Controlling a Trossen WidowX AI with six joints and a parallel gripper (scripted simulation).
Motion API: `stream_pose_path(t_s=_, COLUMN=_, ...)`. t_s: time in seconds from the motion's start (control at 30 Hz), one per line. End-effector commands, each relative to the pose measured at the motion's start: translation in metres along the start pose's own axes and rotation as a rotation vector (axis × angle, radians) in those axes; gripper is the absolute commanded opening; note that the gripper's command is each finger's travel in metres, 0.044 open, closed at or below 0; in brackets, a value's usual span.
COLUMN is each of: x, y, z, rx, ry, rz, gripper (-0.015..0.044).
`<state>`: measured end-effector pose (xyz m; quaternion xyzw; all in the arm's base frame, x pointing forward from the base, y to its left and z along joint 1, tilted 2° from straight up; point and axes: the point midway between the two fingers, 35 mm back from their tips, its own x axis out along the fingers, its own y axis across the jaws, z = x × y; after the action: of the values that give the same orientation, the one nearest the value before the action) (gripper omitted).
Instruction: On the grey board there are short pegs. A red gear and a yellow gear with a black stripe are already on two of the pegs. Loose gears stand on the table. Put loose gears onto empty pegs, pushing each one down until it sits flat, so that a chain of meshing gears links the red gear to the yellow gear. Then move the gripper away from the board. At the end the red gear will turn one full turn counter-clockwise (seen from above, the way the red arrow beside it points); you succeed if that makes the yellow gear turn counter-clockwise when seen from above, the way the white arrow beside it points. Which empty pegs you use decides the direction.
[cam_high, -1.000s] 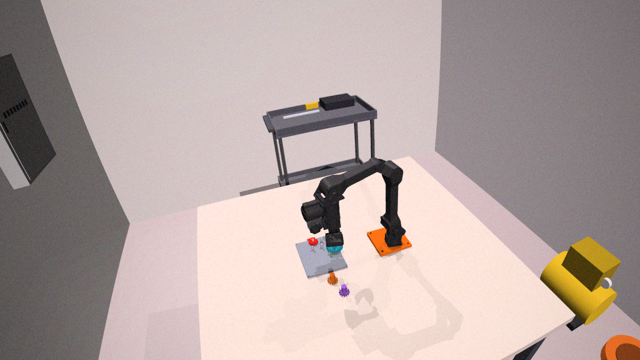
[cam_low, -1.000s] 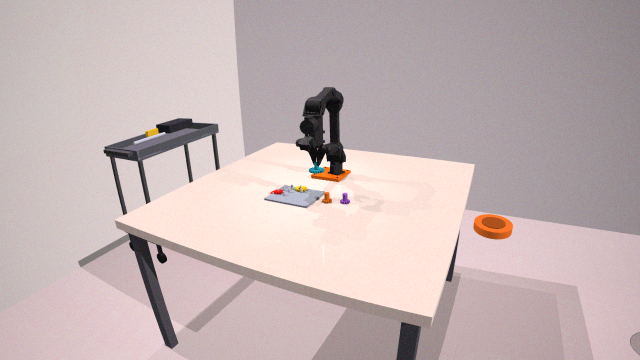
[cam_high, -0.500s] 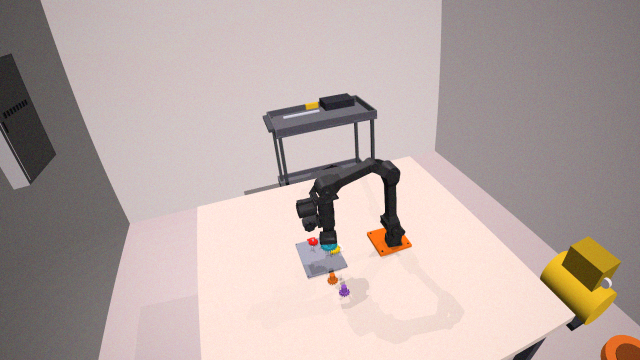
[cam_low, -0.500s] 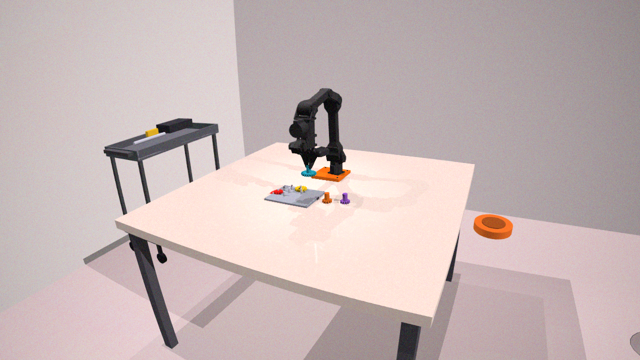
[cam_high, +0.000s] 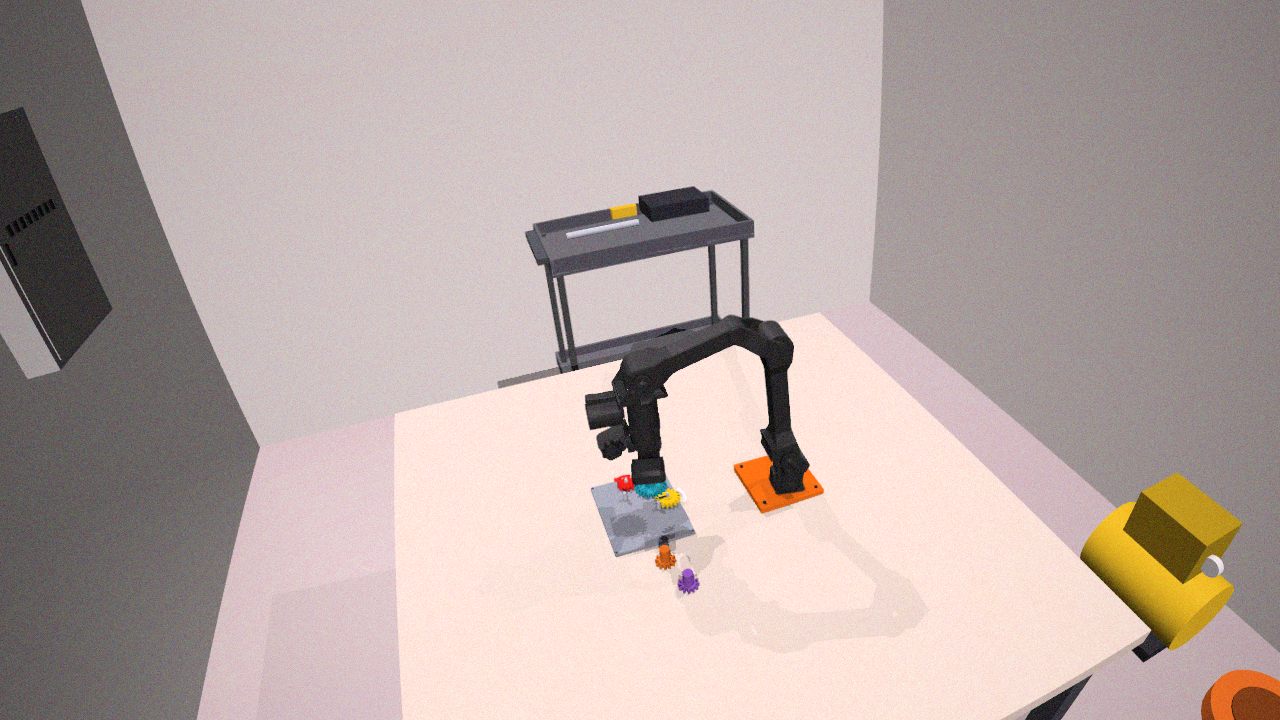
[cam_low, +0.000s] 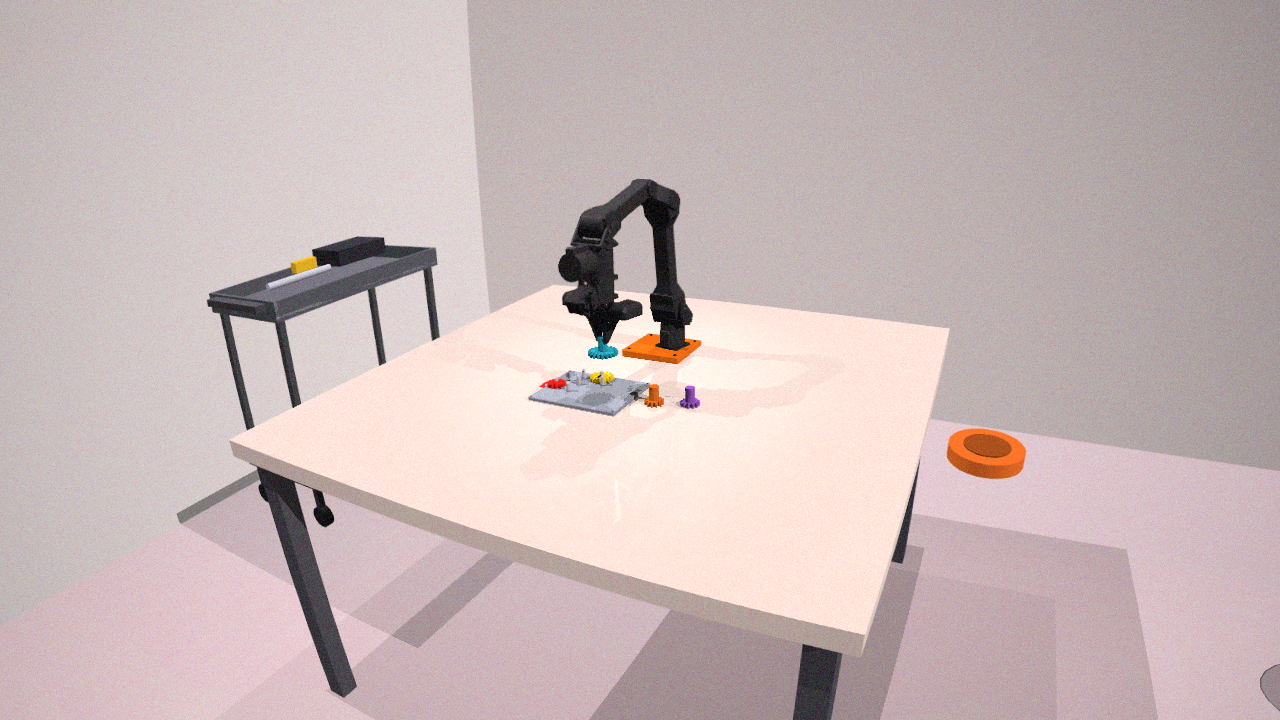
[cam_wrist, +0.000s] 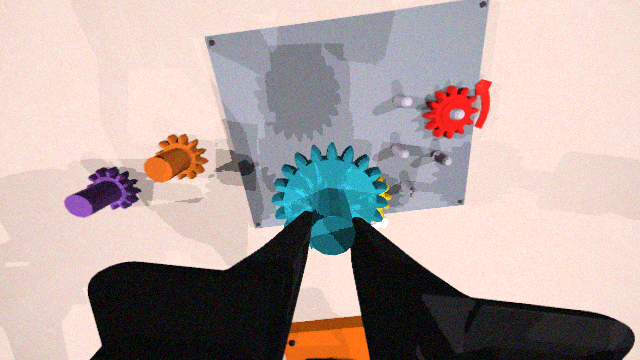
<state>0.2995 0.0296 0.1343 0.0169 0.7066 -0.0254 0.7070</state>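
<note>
My gripper (cam_wrist: 331, 222) (cam_low: 603, 340) is shut on the handle of the large teal gear (cam_wrist: 327, 175) (cam_low: 602, 352) (cam_high: 650, 489) and holds it in the air above the grey board (cam_wrist: 300, 45) (cam_low: 556, 399) (cam_high: 626, 541). The red gear (cam_wrist: 448, 115) (cam_low: 555, 383) (cam_high: 624, 483) sits on its peg. The yellow gear (cam_high: 669, 498) (cam_low: 598, 377) sits on another peg; the teal gear hides most of it in the wrist view. Several bare pegs stand between and beside them, such as one peg (cam_wrist: 400, 101). An orange gear (cam_wrist: 182, 155) (cam_low: 654, 396) (cam_high: 665, 557) and a purple gear (cam_wrist: 112, 187) (cam_low: 689, 398) (cam_high: 687, 582) stand on the table.
The orange base plate (cam_high: 760, 491) (cam_low: 640, 350) (cam_wrist: 325, 340) of the arm lies beside the board. The two loose gears stand close together off one board edge. A grey cart (cam_high: 572, 255) (cam_low: 268, 300) stands beyond the table (cam_high: 519, 626) (cam_low: 716, 510). The arm's shadow falls across the board.
</note>
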Motion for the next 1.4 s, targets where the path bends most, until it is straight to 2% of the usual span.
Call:
stream_pose_path(t_s=0.0, x=0.003, y=-0.008, z=0.003, rx=-0.006, ry=-0.002, rz=0.003, gripper=0.0000)
stream_pose_path(t_s=0.83, x=0.029, y=-0.063, z=0.018, rx=-0.047, ry=0.001, rz=0.014, gripper=0.0000)
stream_pose_path(t_s=1.37, x=0.029, y=-0.064, z=0.018, rx=-0.048, ry=0.001, rz=0.014, gripper=0.0000)
